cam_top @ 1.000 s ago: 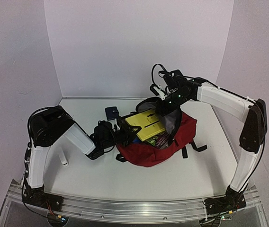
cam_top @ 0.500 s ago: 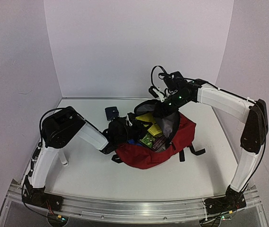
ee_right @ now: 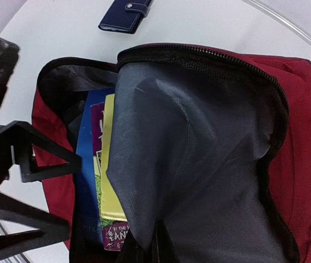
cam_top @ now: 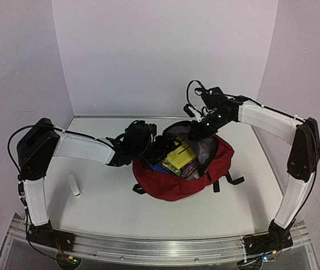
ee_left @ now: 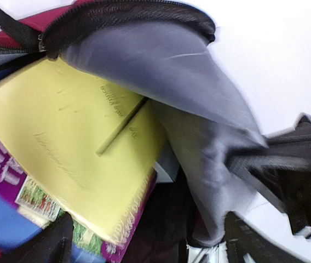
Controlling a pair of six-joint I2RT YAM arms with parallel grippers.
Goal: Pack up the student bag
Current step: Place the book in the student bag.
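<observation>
My right gripper [cam_top: 197, 129] is clenched on the upper flap of the student bag [cam_top: 174, 184], lifting it so the mouth gapes. My left gripper [cam_top: 157, 151], at that mouth's left edge, stands released. The yellow book [ee_left: 73, 148] lies inside the bag, which rests on the table [cam_top: 205, 214].

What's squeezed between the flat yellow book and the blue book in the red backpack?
A purple book sits there, inside the dark red fabric backpack; the right wrist view shows it best.
</observation>
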